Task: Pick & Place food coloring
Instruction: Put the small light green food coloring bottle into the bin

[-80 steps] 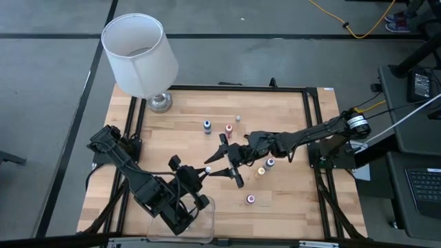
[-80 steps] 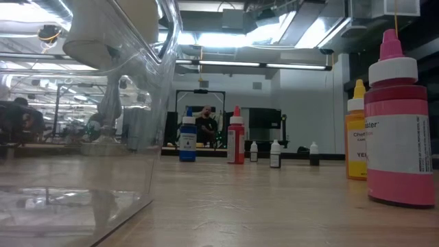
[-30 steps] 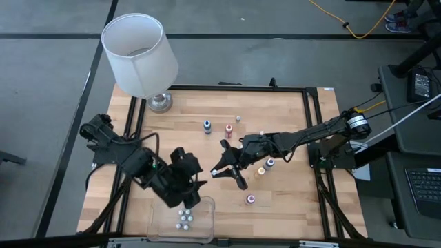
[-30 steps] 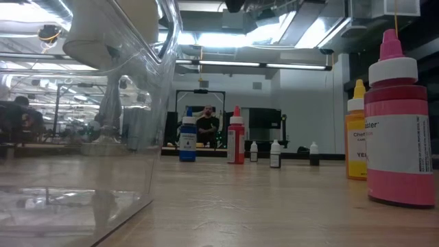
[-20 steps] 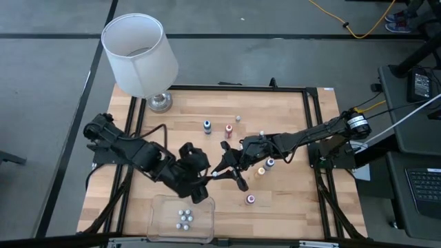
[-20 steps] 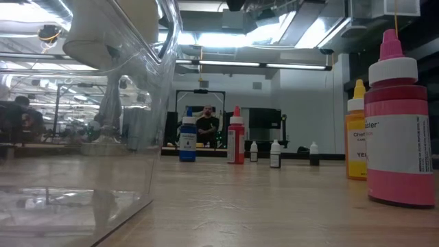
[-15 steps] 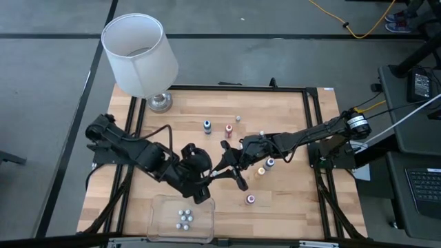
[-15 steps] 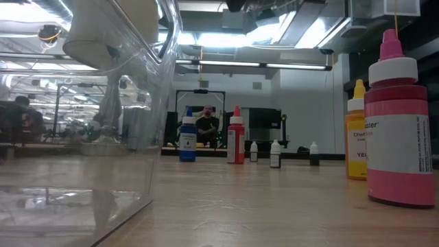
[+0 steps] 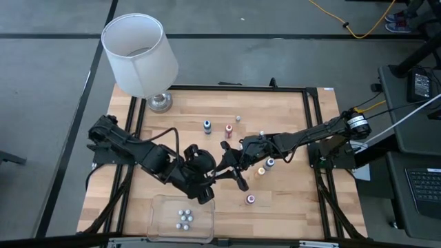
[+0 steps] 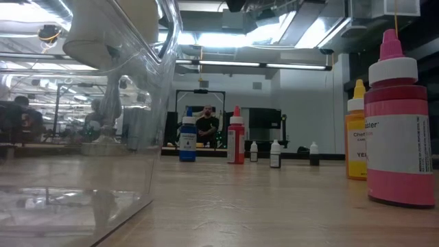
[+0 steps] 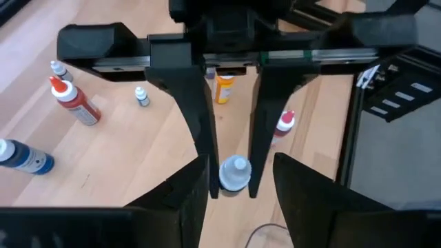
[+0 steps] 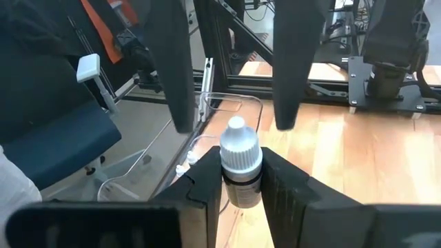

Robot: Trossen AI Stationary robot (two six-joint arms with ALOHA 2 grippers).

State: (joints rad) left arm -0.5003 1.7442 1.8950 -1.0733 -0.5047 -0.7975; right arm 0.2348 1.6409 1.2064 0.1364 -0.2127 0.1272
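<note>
My right gripper (image 12: 241, 165) is shut on a small dark food coloring bottle with a white cap (image 12: 238, 146) and holds it in the air over the middle of the table (image 9: 219, 170). My left gripper (image 11: 239, 170) is open. It faces the right gripper, with one finger on either side of the bottle's cap and neither finger touching it (image 9: 209, 176). Other food coloring bottles stand upright on the wood: blue (image 9: 207, 126), red (image 9: 228, 129), orange (image 9: 261, 170), dark purple (image 9: 270, 163) and pink (image 9: 250, 199). My right gripper pinches the bottle's dark body just below the white cap (image 12: 242, 187) between its two fingers. The fingers come nearly level from the table's right side. The bottle stands upright with its cap up, lifted clear of the table.
A clear tub (image 9: 180, 219) at the near edge holds several small white-capped bottles. It fills the left of the low view (image 10: 82, 103). A white-shaded lamp (image 9: 141, 58) stands at the far left corner. A tiny bottle (image 9: 238, 118) stands farther back.
My left gripper has hardly moved from its place beside the bottle in my right gripper. Its fingers now stand on either side of that bottle.
</note>
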